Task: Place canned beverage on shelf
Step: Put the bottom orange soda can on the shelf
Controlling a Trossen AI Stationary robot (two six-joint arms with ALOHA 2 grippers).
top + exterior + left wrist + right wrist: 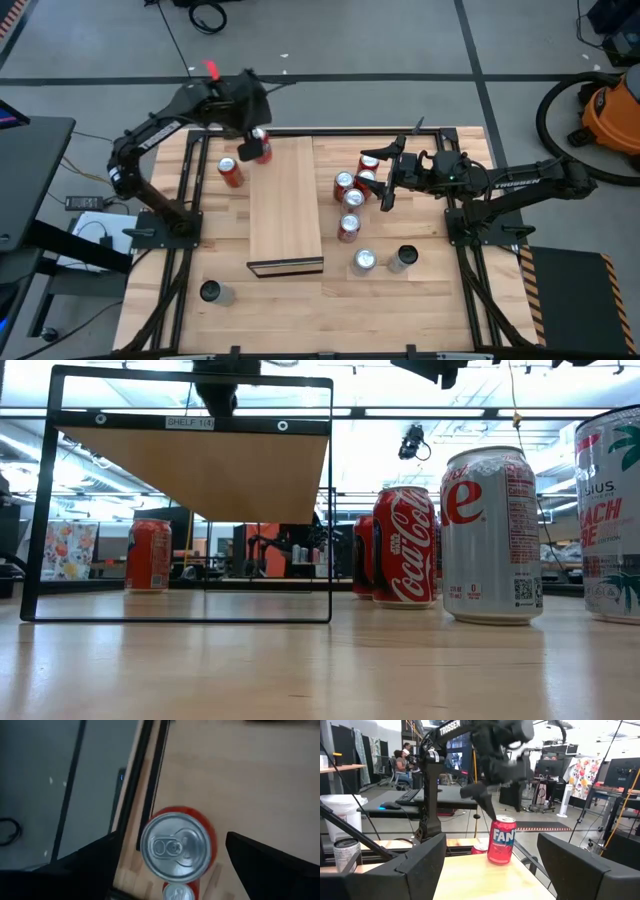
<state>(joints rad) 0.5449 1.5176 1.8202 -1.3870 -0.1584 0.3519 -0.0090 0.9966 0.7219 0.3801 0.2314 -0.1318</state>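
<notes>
Slatted wooden tabletop carries the shelf at its middle, with loose cans to the right. From above, the left arm's dark gripper hides part of the red Fanta can, which stands upright on the shelf's far left corner. Left gripper hangs just above it, fingers spread and off the can. Right gripper waits open over the cans, holding nothing.

A red Fanta can stands upright on the far left corner of the shelf, its silver top and pull tab facing up. The shelf is a long pale wood board with a smooth top, lying lengthwise across the middle of the table, with a dark-framed open slot at its near end.
</notes>
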